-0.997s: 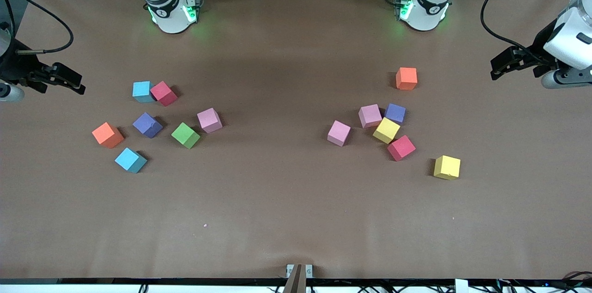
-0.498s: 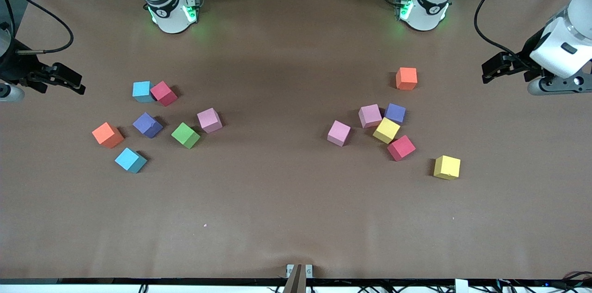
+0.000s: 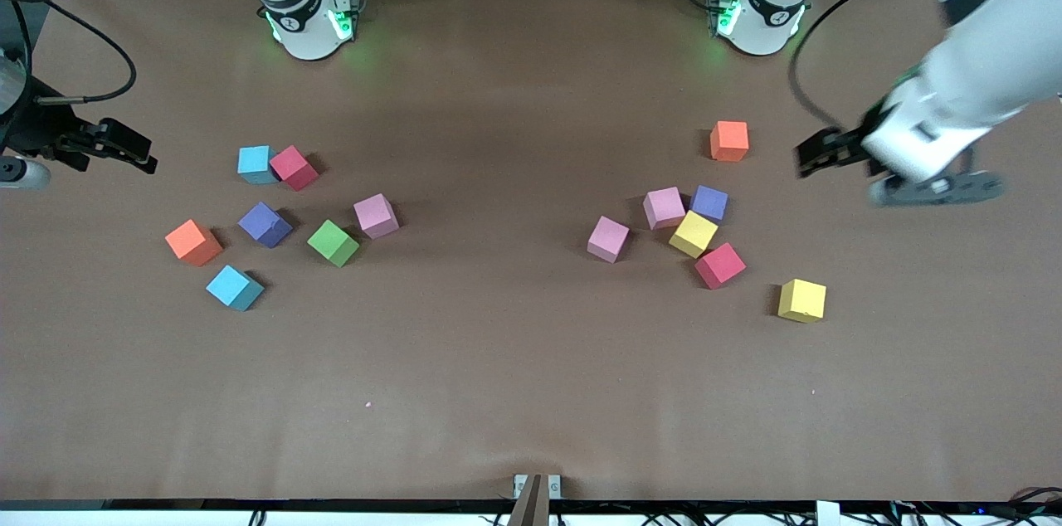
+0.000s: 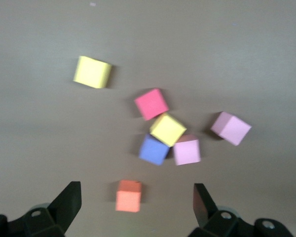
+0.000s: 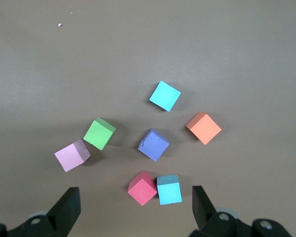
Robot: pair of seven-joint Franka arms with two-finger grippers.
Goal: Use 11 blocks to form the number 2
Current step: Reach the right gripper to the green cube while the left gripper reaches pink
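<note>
The blocks lie loose in two groups, and no number 2 shows. Toward the left arm's end lie an orange block (image 3: 728, 140), a pink (image 3: 664, 207), purple (image 3: 709, 202), yellow (image 3: 694, 233) and red (image 3: 719, 265) cluster, another pink (image 3: 608, 239) and another yellow (image 3: 802, 299). Toward the right arm's end lie several more, among them green (image 3: 333, 243) and red (image 3: 293, 167). My left gripper (image 3: 811, 156) is open and empty over the table beside the orange block (image 4: 129, 195). My right gripper (image 3: 137, 151) is open and empty over the table's end, with its group showing in the right wrist view (image 5: 153, 144).
The brown table (image 3: 498, 343) is bare in its middle and along the edge nearest the front camera. Both arm bases stand at the table's farthest edge. A small bracket (image 3: 537, 486) sits at the nearest edge.
My left arm has swung in from the table's end toward the orange block and lowered. My right gripper has barely shifted. No block has moved.
</note>
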